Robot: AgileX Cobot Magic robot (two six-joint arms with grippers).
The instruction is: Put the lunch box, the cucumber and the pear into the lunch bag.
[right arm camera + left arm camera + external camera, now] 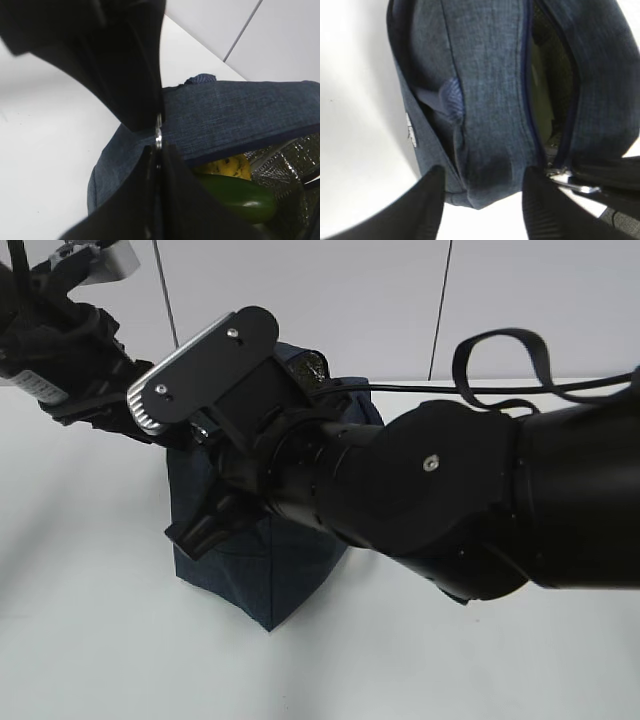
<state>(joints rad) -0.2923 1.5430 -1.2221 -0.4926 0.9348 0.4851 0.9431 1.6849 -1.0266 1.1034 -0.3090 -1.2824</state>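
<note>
The right jaws (158, 137) were clamped on the silver ring pull (158, 134), while the left jaws (482, 197) stood parted around the lunch bag (485, 100) end. Inside (against foil lining) lay the cucumber (240, 197) and pear (227, 167); the bag stood on the white counter (80, 640).

One lunch bag (255, 570), one cucumber (235, 196), one pear (227, 167), and two arms; any lunch box is hidden.

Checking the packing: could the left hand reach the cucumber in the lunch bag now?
Probably not: the left hand straddles the lunch bag end, and the zipper gap is narrow. The cucumber lies under the flap.
</note>
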